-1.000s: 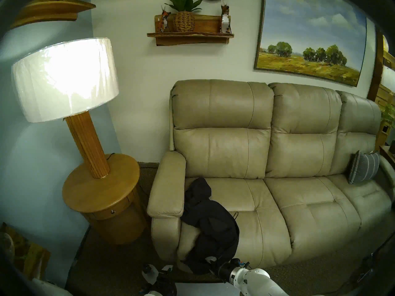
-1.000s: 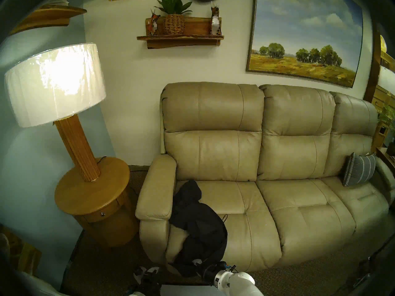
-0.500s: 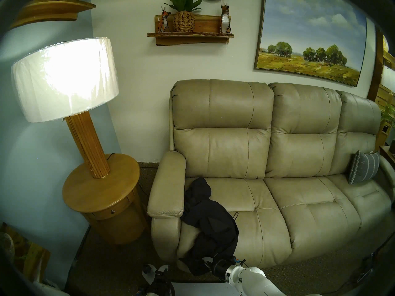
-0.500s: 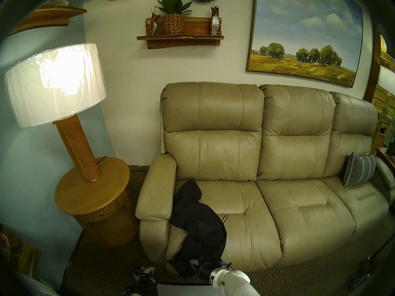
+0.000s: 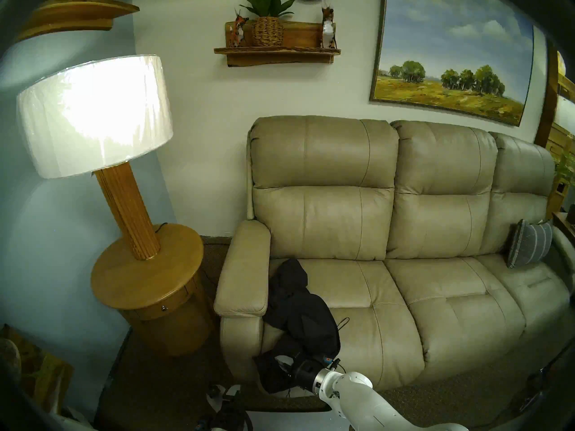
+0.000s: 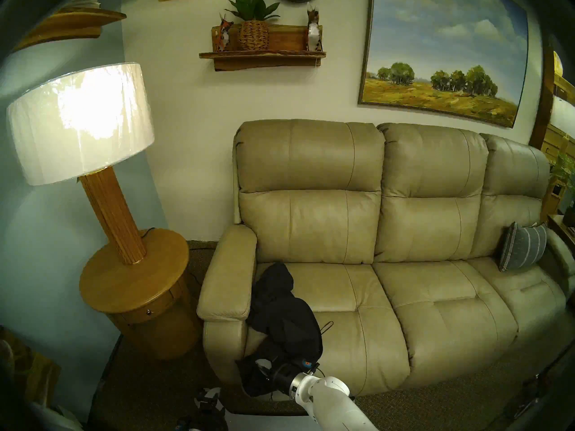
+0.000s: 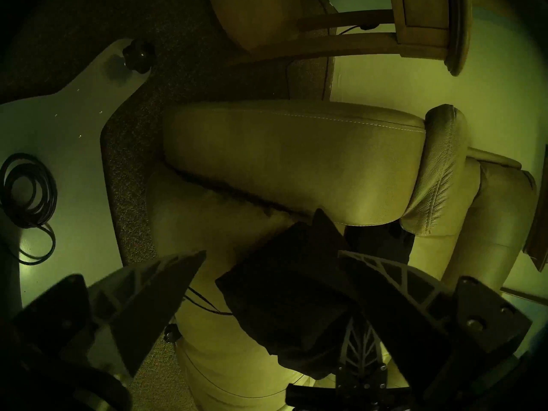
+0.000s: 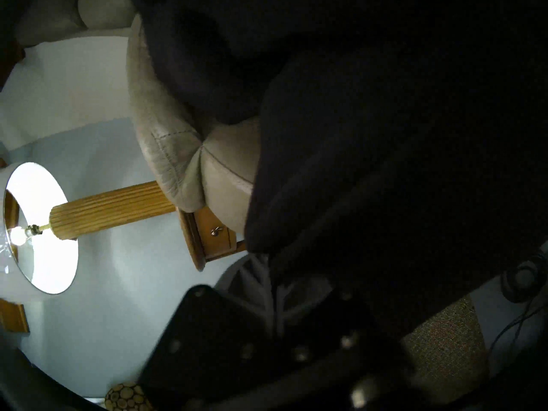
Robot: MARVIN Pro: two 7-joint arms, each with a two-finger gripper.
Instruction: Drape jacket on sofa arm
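Beige-tan leather sofa against a cream wall. At left, its wide padded sofa arm lies bare; my left fingers hang released. Rightward, my right fingers grasp the soft black hooded jacket heaped on the seat. Next, I judge: lift leftward over the arm.

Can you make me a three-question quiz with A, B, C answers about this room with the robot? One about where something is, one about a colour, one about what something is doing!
1. Where is the jacket?
A. on the seat beside the sofa arm
B. on the round table
C. on the wall shelf

2. What colour is the jacket?
A. red
B. black
C. white

3. What is the lamp doing?
A. lying on the floor
B. switched off
C. shining

Answers: 1 A, it lies bunched on the left seat, spilling over the front edge. 2 B, the fabric is dark all over. 3 C, its shade glows brightly.
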